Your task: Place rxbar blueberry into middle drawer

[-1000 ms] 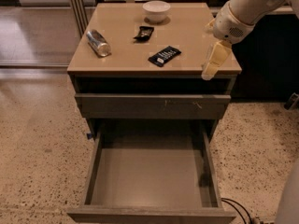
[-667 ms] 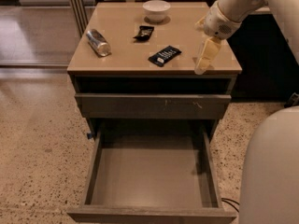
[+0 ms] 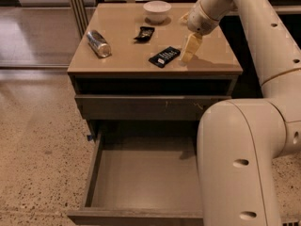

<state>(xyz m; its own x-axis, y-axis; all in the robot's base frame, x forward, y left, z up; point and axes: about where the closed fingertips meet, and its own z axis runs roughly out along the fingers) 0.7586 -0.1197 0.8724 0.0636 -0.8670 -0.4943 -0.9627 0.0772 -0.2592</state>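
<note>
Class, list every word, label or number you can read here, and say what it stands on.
Nothing here can be read.
On the rxbar: a white label patch, its print too blurred.
On the can and the packet: no legible marks.
On the gripper, just right of the rxbar: none seen.

1. The place looks like an office snack corner or a test kitchenette; which of the two cannot be told.
2. A grey drawer cabinet with a tan counter (image 3: pixel 127 60) stands on a polished, speckled stone floor (image 3: pixel 37 140), and metal frame posts (image 3: pixel 77 6) rise behind it.
3. On the counter lie a silver can (image 3: pixel 98 43), a white bowl (image 3: pixel 157 11), a small black packet (image 3: pixel 144 32) and the rxbar blueberry (image 3: pixel 164 56).
4. The middle drawer (image 3: pixel 141 178) stands pulled out.
5. A robot's claw (image 3: pixel 187 55) hangs over the counter, just beside the bar.
</note>
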